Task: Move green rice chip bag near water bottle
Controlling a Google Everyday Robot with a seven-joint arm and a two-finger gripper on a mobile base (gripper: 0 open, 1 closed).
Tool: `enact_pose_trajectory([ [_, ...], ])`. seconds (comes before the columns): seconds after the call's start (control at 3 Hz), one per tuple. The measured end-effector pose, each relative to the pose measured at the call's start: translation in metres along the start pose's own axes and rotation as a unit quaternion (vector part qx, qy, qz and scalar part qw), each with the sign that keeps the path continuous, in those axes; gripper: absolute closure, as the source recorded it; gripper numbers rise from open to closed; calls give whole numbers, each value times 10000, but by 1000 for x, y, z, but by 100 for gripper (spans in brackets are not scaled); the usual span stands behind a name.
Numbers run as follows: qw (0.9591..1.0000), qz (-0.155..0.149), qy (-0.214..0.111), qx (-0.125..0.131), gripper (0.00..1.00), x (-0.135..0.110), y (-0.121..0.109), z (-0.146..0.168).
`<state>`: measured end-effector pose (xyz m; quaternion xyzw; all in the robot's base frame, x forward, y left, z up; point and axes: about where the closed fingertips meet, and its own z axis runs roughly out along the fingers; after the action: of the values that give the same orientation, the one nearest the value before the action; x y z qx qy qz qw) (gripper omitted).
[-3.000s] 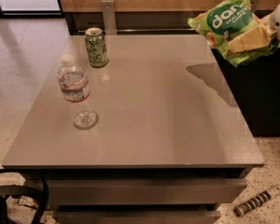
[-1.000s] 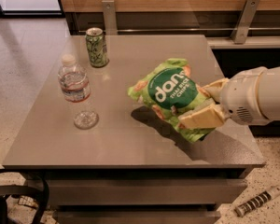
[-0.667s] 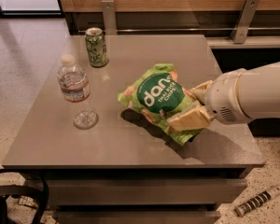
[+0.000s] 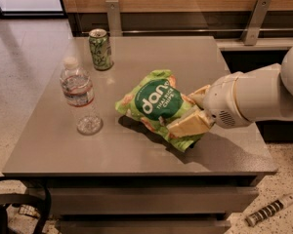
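The green rice chip bag (image 4: 154, 104) is crinkly bright green with a dark green oval logo. It is near the middle of the grey table (image 4: 78, 155), its lower edge at or just above the surface. My gripper (image 4: 193, 113) comes in from the right on a white arm and is opening at the bag's right side, its tan fingers (image 4: 188, 125) letting it go. The water bottle (image 4: 79, 97) is clear with a white cap and stands upright at the table's left, a small gap left of the bag.
A green soda can (image 4: 100, 49) stands at the back left of the table. A wooden wall with metal rails runs behind. Floor lies to the left. A ribbed dark object (image 4: 269, 211) lies on the floor at the lower right.
My gripper has carried the bag from high at the back right down and leftward toward the table's middle, closer to the water bottle. Bottle and can have not moved.
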<state>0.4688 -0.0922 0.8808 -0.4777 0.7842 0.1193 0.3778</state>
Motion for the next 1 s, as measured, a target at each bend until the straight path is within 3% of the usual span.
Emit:
enact_pose_trajectory([
  [0.67,10000,-43,4,15,36,-4,2,-2],
  [1.0,10000,-74,7,24,5,-6,4,-2],
])
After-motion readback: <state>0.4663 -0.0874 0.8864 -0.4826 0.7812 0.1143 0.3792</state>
